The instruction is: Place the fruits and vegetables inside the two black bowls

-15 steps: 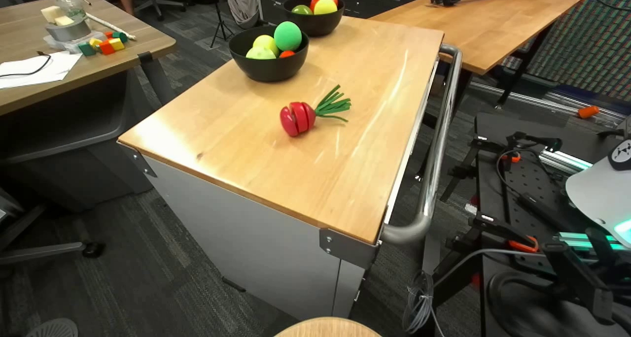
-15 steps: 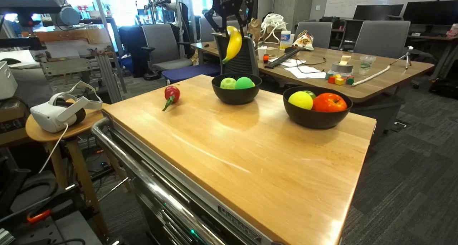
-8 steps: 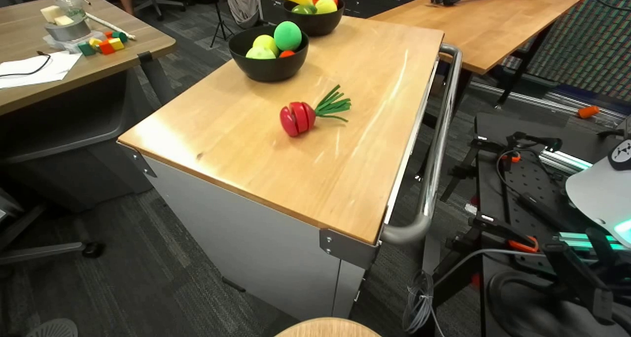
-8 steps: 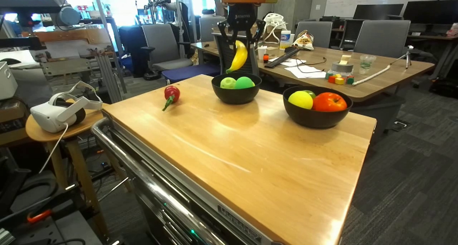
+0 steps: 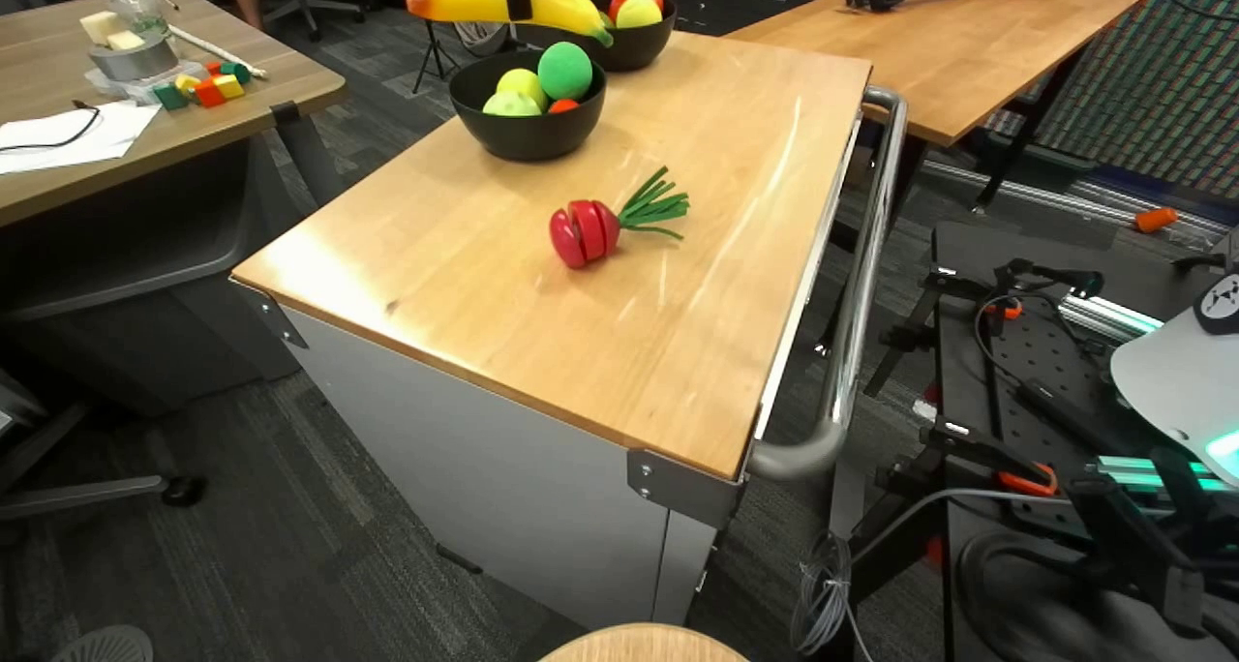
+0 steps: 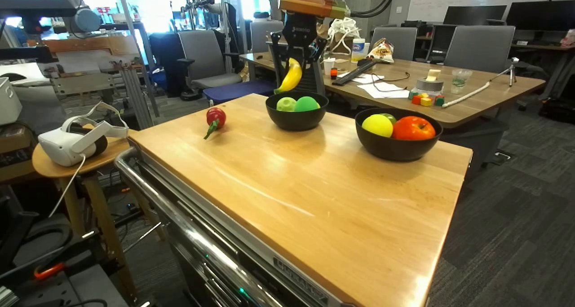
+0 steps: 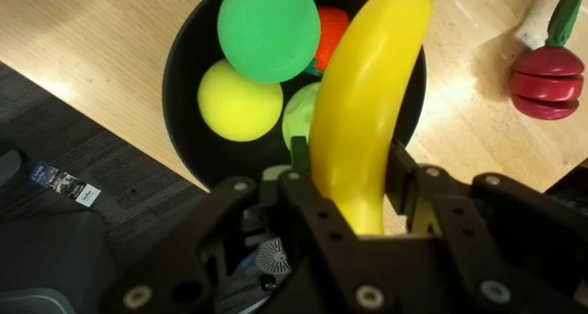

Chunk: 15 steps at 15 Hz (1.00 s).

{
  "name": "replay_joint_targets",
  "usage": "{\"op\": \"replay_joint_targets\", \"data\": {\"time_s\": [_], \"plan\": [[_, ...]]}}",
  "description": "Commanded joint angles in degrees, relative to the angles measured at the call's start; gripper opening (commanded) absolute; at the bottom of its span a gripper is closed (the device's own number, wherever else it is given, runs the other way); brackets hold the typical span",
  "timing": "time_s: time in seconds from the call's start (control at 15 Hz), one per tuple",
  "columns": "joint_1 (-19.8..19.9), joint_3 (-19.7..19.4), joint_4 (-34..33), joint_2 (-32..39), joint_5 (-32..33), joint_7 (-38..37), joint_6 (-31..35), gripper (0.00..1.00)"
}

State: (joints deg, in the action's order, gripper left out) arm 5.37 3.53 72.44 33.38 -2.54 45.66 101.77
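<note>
1. A glossy, curved banana [image 7: 363,98] is hanging above a round, black bowl [image 6: 296,121].
2. A red radish [image 5: 598,228], cut by deep slits, is lying on the shiny wooden bench [image 5: 542,343].
3. The hand [image 7: 349,160] is pointing downward, gripping the banana.

Windows [image 6: 155,13] burn out almost to white at the back of an exterior view — the carpet [image 5: 290,507] reads dark. Glare whitens patches of the wooden tabletop [image 5: 465,255] in both exterior views; the wrist view catches it too, near the soft shadow of the red vegetable [image 7: 546,86]. There the gripper [image 7: 347,155] is blurred — probably out of focus.
</note>
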Motion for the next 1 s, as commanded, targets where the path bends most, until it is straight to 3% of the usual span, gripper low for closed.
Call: {"op": "replay_joint_targets", "data": {"time_s": [0.0, 0.47, 0.53, 0.6, 0.67, 0.93], "plan": [[0.2, 0.5, -2.6, 2.5, -0.9, -1.2, 1.9, 0.15], [0.4, 0.7, -0.8, 4.3, -0.8, -2.6, 7.0, 0.15], [0.4, 0.7, -0.7, 4.4, -0.8, -3.0, 7.2, 0.31], [0.5, 0.6, -0.6, 4.5, -0.7, -3.3, 7.4, 0.65], [0.5, 0.6, -0.5, 4.5, -0.7, -3.7, 7.6, 0.65], [0.8, 0.6, 0.1, 3.7, -0.7, -5.0, 8.3, 0.95]]}}
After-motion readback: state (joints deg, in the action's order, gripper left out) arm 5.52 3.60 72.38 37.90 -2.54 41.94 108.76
